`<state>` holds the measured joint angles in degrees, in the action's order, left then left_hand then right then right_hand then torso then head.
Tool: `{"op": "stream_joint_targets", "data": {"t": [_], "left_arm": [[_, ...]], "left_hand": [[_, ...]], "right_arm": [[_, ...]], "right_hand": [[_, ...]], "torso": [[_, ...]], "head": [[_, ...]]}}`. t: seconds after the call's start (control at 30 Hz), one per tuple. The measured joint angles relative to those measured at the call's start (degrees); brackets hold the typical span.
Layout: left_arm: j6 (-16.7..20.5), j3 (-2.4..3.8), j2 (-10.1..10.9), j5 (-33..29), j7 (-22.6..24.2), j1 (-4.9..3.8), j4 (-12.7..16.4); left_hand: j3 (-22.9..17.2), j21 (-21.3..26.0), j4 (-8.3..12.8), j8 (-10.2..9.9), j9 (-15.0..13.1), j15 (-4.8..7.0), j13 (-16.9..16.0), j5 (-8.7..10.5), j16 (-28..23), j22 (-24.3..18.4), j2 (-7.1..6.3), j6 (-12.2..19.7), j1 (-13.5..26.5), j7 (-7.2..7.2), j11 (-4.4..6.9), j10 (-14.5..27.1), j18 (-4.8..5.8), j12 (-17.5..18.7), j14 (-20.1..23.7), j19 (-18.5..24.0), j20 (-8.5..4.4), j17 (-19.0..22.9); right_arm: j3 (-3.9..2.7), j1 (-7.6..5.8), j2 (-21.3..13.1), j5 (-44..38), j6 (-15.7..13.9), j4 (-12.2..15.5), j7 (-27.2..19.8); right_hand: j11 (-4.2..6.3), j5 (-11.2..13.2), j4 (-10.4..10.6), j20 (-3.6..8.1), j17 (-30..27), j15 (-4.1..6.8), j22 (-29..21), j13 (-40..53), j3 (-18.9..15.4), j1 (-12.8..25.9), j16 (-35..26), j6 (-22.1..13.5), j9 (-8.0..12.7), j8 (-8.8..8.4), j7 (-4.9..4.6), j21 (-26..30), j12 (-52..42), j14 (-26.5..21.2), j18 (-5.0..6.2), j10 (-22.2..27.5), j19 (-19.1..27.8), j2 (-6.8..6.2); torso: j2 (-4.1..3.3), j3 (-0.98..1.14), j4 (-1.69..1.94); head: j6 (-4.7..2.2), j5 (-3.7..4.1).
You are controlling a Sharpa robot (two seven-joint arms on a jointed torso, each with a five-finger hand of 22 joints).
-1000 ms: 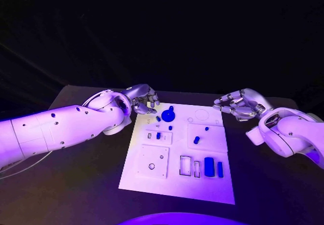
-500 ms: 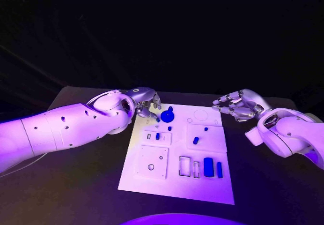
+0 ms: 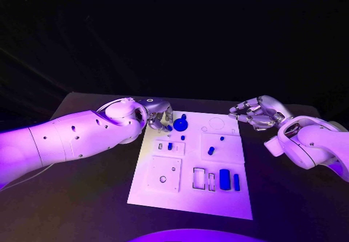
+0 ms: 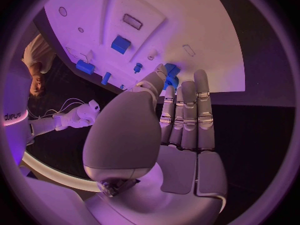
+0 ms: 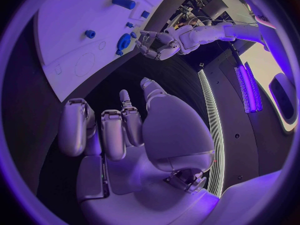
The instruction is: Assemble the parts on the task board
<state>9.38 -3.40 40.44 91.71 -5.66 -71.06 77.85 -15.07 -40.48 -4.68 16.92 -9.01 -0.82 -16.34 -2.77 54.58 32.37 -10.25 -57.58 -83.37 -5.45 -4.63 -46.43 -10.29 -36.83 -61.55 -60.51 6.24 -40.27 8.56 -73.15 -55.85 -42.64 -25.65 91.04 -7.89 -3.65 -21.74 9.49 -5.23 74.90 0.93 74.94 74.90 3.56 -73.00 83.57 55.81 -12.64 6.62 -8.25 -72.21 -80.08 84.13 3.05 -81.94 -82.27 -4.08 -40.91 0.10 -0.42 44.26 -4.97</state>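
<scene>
Board (image 3: 190, 201): centre of worktop (image 3: 87, 201). Round part (image 3: 180, 124): board's 11 o'clock corner. Left hand (image 3: 158, 115): has edged inward since a second ago, fingers apart, reaching the small blue piece beside the round part, grasp likely next. Right hand (image 3: 256, 114): unmoved at 1 o'clock, curled, empty.

Task board (image 3: 190, 196) mid-table (image 3: 80, 201), parts (image 3: 225, 178) on it; left hand (image 3: 156, 115) and right hand (image 3: 256, 114) flanking its far corners

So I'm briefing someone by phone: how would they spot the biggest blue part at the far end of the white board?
Find the white task board in the middle of the black table. At its far end, beside the left hand, lies a round blue disc with a stub. It is far wider than the small blue pegs nearby.
</scene>
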Motion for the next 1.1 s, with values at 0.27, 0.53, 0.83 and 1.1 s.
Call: {"op": "stream_joint_targets", "data": {"t": [0.27, 0.53, 0.83, 1.1], "left_arm": [[-1.2, 0.00, -0.8, 0.5, 0.0, 0.12, -0.7], [-1.6, 0.00, -1.5, 0.7, -0.1, 0.28, -1.6], [-2.4, 0.00, -2.3, 0.8, -0.3, 0.34, -2.9], [-3.2, 0.00, -3.2, 0.9, -0.6, 0.46, -3.8]], "left_hand": [[0.0, -0.7, -0.1, -0.8, 0.5, 0.00, 0.6, 0.00, 1.4, 0.6, 1.01, -1.2, -1.0, 0.06, 0.11, -0.5, 0.00, 0.0, 0.0, 0.0, 0.00, 0.0], [0.0, -1.2, -0.1, -2.0, 1.0, 0.00, 1.2, 0.00, 2.5, 1.2, 1.73, -1.6, -1.7, 0.07, 0.11, -0.5, -0.01, 0.0, 0.0, 0.0, 0.00, 0.0], [-0.1, -1.6, -0.2, -2.6, 1.3, 0.00, 1.6, 0.00, 3.8, 1.6, 2.03, -2.3, -2.0, -0.26, 0.11, -0.5, -0.01, 0.0, 0.0, 0.0, 0.00, -0.6], [-0.1, -2.3, -0.2, -3.2, 1.6, 0.00, 2.0, 0.00, 5.4, 2.2, 2.27, -2.7, -2.3, -0.26, 0.29, -0.8, 0.00, 0.0, 0.0, 0.0, 0.00, -1.8]], "right_arm": [[0.00, 0.00, -0.1, 0.0, 0.0, 0.1, 0.0], [0.00, 0.00, -0.1, 0.0, 0.0, 0.1, 0.0], [0.00, 0.01, -0.2, 0.0, 0.0, 0.2, 0.0], [0.00, 0.01, -0.2, 0.0, 0.0, 0.2, 0.0]], "right_hand": [[0.00, 0.0, 0.0, 0.00, 0.0, 0.00, 0.0, 0.0, 0.0, 0.0, 0.0, 0.0, 0.0, 0.00, 0.00, 0.0, 0.0, 0.0, 0.00, 0.0, 0.0, 0.00], [0.00, 0.0, -0.2, 0.00, 0.0, 0.00, 0.0, 0.0, -0.2, 0.0, 0.0, 0.0, 0.0, 0.00, 0.00, 0.0, 0.0, 0.0, 0.00, 0.0, 0.0, 0.00], [0.00, 0.0, -0.2, 0.00, 0.0, 0.00, 0.0, 0.0, -0.2, 0.0, 0.0, 0.0, 0.0, 0.00, 0.00, 0.0, 0.0, 0.0, -0.01, 0.0, 0.0, 0.00], [0.00, 0.0, -0.2, 0.00, 0.0, 0.00, 0.0, 0.0, -0.2, 0.0, 0.0, 0.0, 0.0, 0.00, 0.00, 0.0, 0.0, 0.0, 0.00, 0.0, 0.0, 0.00]], "torso": [[0.00, 0.03, -0.02], [0.00, 0.03, -0.04], [0.02, 0.03, -0.02], [0.03, 0.03, -0.01]], "head": [[0.02, -0.06], [0.02, -0.04], [0.12, 0.05], [0.19, 0.02]]}}
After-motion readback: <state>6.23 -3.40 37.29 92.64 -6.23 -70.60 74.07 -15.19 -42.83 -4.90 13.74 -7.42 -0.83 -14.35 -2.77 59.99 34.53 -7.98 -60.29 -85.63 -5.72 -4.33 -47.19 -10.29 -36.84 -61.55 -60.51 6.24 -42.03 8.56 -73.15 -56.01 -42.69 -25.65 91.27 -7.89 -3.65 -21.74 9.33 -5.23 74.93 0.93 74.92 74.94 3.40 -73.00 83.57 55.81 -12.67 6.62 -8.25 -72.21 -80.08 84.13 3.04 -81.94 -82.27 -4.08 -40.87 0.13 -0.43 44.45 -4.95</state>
